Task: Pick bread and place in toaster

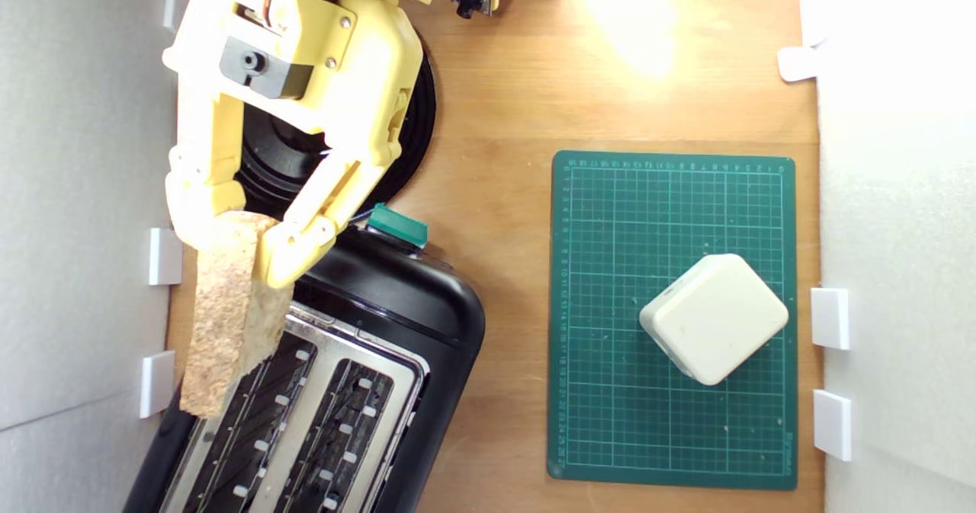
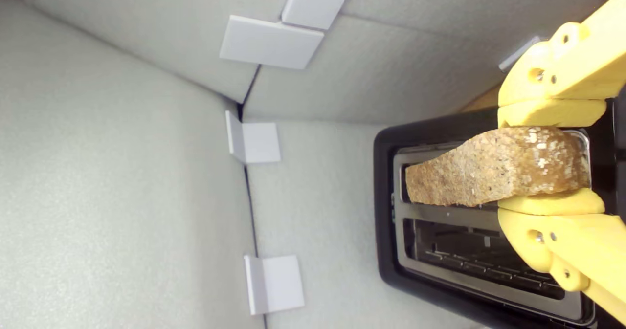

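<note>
End effector (image 1: 242,242) clamped on the bread (image 1: 229,311); yellow fingers (image 2: 552,113) press both broad faces at one end of the slice, so it is carried edge-on with the crust facing the cameras. Bread is off the surface (image 1: 496,117), held in the air above the toaster (image 1: 396,322).

Key relation: slice long axis vs. slot long axis. In the exterior view the bread extends away from the end effector toward the lower left, over the slot (image 1: 252,421) nearest the exterior view's left. Slots run slightly more diagonal than the slice there, though height above the toaster may account for part of that. In the wrist view the slice lies over the far slot, roughly parallel to its length, with the near slot (image 2: 484,255) fully open to view and empty. Free end of the bread seems to reach close to the slot's far end; cannot tell whether it clears the metal top plate (image 1: 347,345).

Judgement: the carry is largely done and insertion is not yet made. Next move calls for a small yaw correction, then a straight descent so the lower edge enters the slot without catching its rim. Risk: the slice tips onto the top plate if released high.

Teal lever knob (image 1: 396,225) sits just beside the end effector. Black plate (image 1: 412,117) lies beneath the arm. Cream block (image 1: 713,316) rests on the green mat (image 1: 610,421), well apart.
</note>
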`<state>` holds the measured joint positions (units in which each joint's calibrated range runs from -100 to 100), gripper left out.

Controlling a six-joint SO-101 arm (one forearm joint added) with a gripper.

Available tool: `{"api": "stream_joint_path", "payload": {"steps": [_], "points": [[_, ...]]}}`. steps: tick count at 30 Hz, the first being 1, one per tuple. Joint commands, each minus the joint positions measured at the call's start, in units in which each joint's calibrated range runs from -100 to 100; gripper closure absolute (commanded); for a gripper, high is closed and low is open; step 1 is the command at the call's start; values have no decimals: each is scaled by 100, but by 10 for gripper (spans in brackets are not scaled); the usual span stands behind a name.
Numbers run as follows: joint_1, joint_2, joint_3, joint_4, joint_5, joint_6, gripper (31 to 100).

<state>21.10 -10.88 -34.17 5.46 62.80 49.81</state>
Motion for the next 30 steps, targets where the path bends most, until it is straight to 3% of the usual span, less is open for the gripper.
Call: {"api": "stream_joint_path", "payload": {"steps": [1,30], "points": [[82,114,-228,43,-486,-118,688],[-79,497,-219,61,-734,-55,689]]}}
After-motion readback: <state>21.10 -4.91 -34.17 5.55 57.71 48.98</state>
